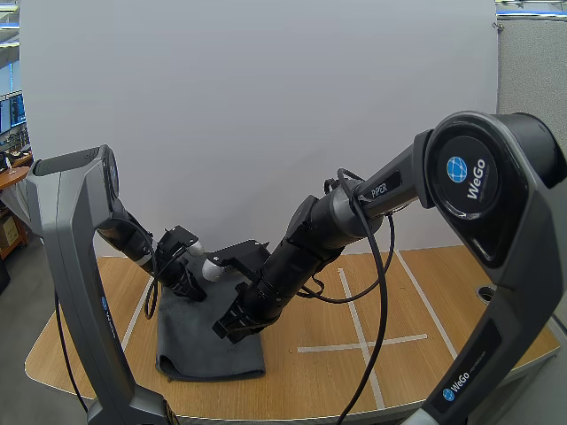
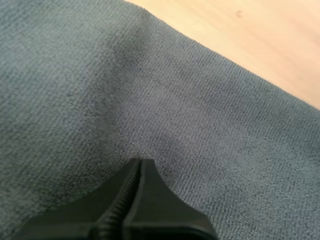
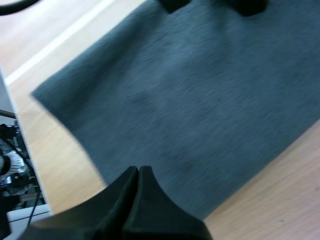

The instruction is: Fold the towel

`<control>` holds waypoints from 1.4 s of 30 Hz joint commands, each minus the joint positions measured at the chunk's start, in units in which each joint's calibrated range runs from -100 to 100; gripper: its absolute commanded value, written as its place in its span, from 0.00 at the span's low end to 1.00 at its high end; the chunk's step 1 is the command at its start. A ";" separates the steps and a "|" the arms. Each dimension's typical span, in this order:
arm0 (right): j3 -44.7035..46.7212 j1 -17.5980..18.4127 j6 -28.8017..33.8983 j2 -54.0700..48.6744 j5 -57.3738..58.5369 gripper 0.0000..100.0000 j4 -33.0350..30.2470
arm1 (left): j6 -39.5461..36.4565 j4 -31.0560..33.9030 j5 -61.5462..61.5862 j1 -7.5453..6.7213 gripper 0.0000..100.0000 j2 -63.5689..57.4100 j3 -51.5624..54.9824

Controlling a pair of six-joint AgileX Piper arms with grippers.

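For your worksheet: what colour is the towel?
The towel is plain dark grey, clearest in the right wrist view.

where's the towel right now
High view: the towel lies on the left of the table near its front edge, beneath the left gripper and right gripper.

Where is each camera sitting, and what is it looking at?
High view: behind and above the arm bases, looking forward and down at the light wooden table; both black arms reach over the dark grey cloth towel.
Left wrist view: rides the left arm, looking closely down on the towel; the shut left claw shows.
Right wrist view: rides the right arm, above the towel's edge; the shut right claw shows.
Shared: all three see the towel.
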 commanded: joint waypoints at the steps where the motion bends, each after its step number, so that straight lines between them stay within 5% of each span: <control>1: -0.35 -0.16 -1.39 2.09 -3.35 0.00 -0.56 | -0.56 4.24 3.51 -0.42 0.00 0.11 3.79; 22: 4.41 -0.16 -1.98 11.21 -4.24 0.00 -5.23 | -0.20 2.89 2.37 -0.42 0.00 -5.59 1.70; 42: 5.90 -1.31 -1.87 6.85 -0.57 0.00 -6.04 | 0.54 3.38 -25.66 -0.35 0.00 -2.37 -3.88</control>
